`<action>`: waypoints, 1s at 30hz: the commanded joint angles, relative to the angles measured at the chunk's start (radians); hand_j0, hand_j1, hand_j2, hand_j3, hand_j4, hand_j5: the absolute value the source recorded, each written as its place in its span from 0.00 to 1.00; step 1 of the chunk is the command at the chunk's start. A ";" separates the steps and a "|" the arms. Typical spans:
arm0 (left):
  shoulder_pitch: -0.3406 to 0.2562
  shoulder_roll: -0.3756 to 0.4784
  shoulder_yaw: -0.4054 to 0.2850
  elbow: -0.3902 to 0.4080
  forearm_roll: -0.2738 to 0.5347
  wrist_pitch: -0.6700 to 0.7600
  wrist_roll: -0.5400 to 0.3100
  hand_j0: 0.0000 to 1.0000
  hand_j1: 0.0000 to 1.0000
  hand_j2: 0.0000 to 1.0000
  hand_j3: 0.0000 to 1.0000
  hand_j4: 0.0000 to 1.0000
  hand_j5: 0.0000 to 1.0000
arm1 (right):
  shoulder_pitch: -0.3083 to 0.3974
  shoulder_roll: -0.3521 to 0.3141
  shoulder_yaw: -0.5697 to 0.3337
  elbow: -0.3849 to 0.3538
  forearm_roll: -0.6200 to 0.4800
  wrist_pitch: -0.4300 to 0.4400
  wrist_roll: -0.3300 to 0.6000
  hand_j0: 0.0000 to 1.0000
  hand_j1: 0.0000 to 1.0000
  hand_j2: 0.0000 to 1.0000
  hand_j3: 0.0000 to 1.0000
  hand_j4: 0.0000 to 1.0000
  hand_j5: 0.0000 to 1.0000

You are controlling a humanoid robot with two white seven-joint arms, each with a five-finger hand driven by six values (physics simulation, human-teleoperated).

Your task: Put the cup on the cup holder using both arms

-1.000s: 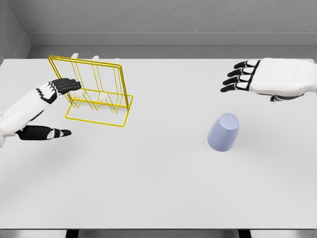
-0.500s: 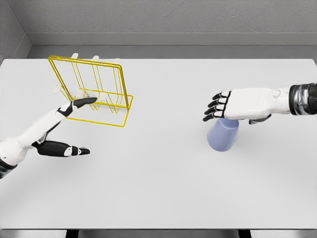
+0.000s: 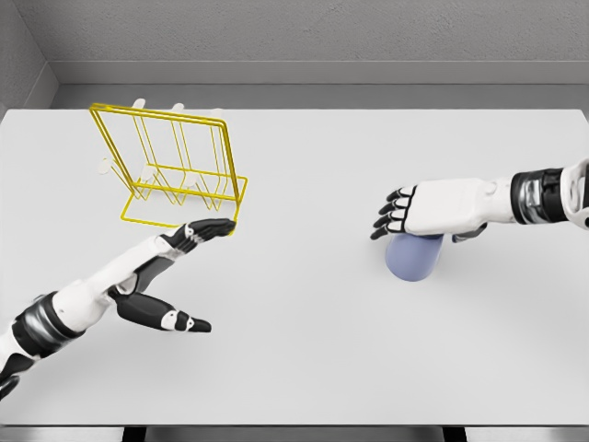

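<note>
Reaching in from the right edge, the right hand [image 3: 419, 210] sits palm-down directly over the lavender cup [image 3: 414, 256], covering the cup's upper end; its black-tipped fingers [image 3: 387, 219] extend leftward past the cup, only slightly bent, and whether the thumb is pressing the cup's far side cannot be told from this angle. No closed grasp on the cup is visible. The cup stands on the white table [image 3: 304, 350], right of centre and well apart from the yellow wire cup holder [image 3: 175, 170], which stands upright in the far left area of the table. The left hand [image 3: 170, 272] enters from the lower left, fingers straight and spread, thumb held apart below them, holding nothing. Its fingertips [image 3: 219, 226] lie just beside the near front corner of the cup holder's base frame; contact cannot be confirmed. Behind the table, a grey wall [image 3: 304, 32] closes the scene.
</note>
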 commanded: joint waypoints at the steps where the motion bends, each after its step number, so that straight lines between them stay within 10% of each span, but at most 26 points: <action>1: 0.000 -0.038 -0.005 0.001 0.041 0.064 -0.008 1.00 1.00 1.00 1.00 1.00 1.00 | 0.000 -0.005 0.005 0.002 -0.001 0.002 0.000 1.00 1.00 1.00 1.00 1.00 1.00; 18: -0.034 -0.122 -0.085 0.141 0.110 0.250 -0.006 1.00 1.00 1.00 1.00 1.00 1.00 | 0.009 -0.023 0.011 -0.001 -0.001 0.002 0.000 0.66 0.66 0.66 0.66 0.66 0.66; 30: -0.077 -0.178 -0.092 0.233 0.124 0.251 -0.006 1.00 1.00 1.00 1.00 1.00 1.00 | 0.000 -0.039 -0.016 -0.002 -0.010 0.002 0.000 0.65 0.65 0.65 0.65 0.65 0.65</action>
